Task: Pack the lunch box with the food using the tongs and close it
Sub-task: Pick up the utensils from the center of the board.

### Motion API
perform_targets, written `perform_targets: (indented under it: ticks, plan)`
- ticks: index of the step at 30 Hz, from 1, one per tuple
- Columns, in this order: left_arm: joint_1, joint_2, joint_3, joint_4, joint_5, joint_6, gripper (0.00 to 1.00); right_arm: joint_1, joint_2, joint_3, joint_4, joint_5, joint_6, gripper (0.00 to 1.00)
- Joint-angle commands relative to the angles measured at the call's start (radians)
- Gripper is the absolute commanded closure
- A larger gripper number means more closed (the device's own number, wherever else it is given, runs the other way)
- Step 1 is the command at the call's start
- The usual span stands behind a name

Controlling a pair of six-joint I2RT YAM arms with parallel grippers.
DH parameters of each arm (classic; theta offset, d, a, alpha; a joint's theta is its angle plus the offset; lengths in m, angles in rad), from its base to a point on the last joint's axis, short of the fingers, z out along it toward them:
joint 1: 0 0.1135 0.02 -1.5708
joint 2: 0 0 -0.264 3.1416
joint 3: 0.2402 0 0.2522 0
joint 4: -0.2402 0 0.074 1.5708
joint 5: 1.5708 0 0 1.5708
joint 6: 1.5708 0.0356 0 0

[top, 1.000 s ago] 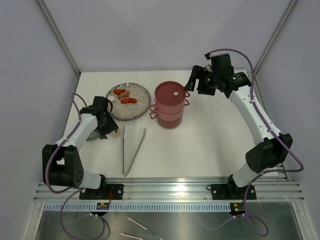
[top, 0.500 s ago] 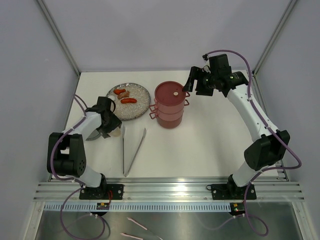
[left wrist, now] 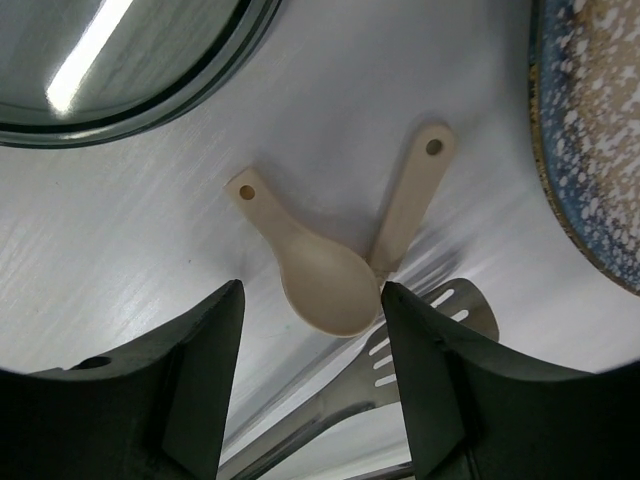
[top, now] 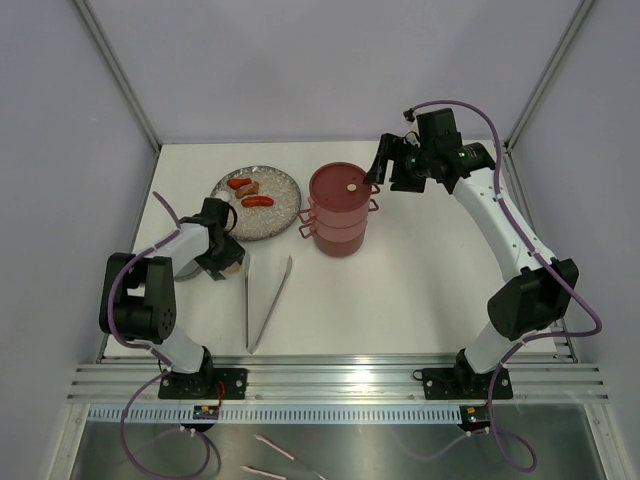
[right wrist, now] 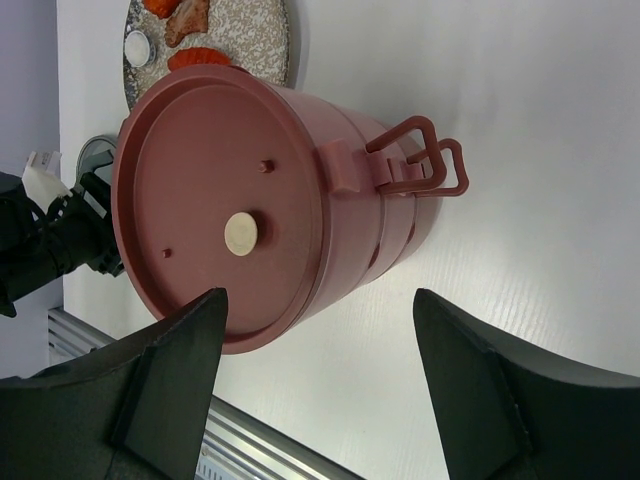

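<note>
Well, the left hand (left wrist: 312, 290) hangs open, low near the counter's left edge, beside the tongs (top: 247, 300). I'd have it straddle the beige spoon squarely before closing. Food (top: 256, 201) sits on the speckled plate (top: 282, 226). The closed lunch box (top: 338, 215) stands mid-counter, and the right hand (top: 384, 164) is open beside its lid.

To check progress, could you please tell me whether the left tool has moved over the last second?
Yes: the left tool has shifted down, beside the tongs, which lie unmoved.
</note>
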Motion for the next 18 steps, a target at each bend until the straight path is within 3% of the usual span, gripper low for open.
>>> perform_targets:
  ticks: [1,18]
  plan:
    - [-0.004,0.01,-0.015,0.041,-0.032,-0.023,0.4,0.004,-0.001,0.01,0.015,-0.011,0.0,0.18]
    - [-0.009,-0.044,-0.038,0.005,-0.08,-0.014,0.75,0.003,0.01,0.008,0.02,-0.023,0.011,0.18]
